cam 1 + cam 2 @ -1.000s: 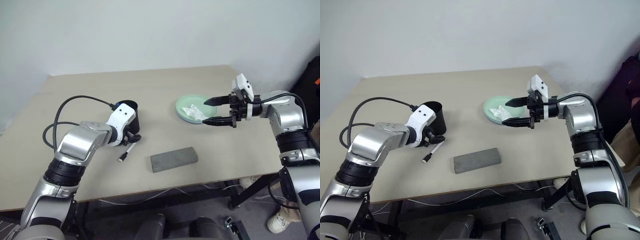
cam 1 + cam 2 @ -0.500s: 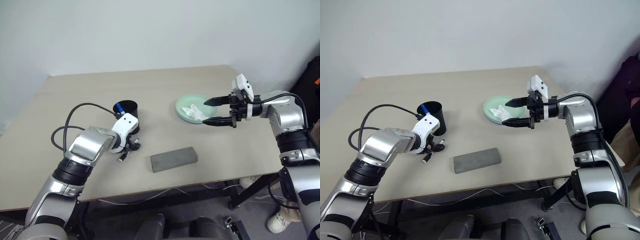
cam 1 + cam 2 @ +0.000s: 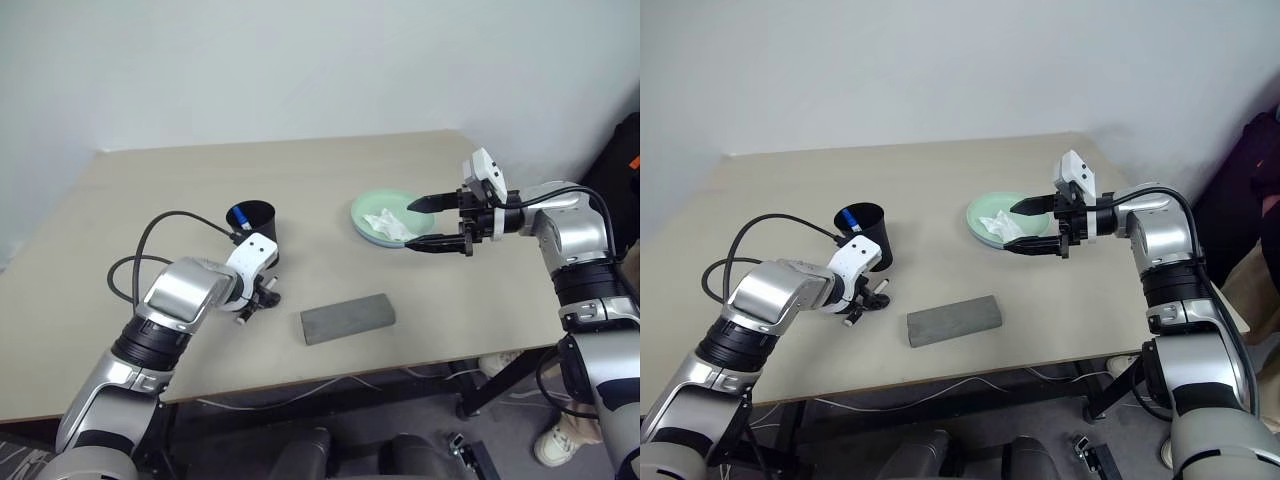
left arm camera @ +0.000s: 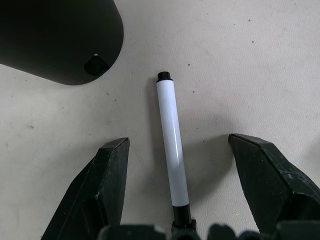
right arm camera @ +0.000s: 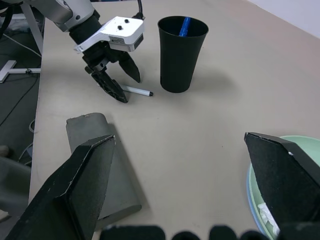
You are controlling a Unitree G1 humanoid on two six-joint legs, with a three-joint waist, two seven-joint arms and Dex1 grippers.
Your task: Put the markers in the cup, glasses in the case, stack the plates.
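Smooth black cup [image 3: 262, 231] standing tall on the flat tan table [image 3: 150, 190], blue marker [image 5: 185, 26] poking out of it, slim shiny white marker [image 4: 172, 145] lying just beside it. Left gripper [image 4: 175, 200] now lower than a second ago, open around that white marker without touching. Right gripper [image 3: 422, 222] wide open, unmoved, over the round mint green plate [image 3: 372, 207], far from cup; grey closed case [image 3: 348, 318] near cup.

Bare table [image 3: 180, 190] lies wide behind and left of the cup [image 3: 262, 232]. The left gripper [image 4: 172, 187] straddles the black-capped marker [image 4: 171, 150], cup close beside. The case [image 3: 348, 319] blocks the front middle. The plates [image 3: 372, 210] sit under the gaping right gripper [image 3: 422, 222].
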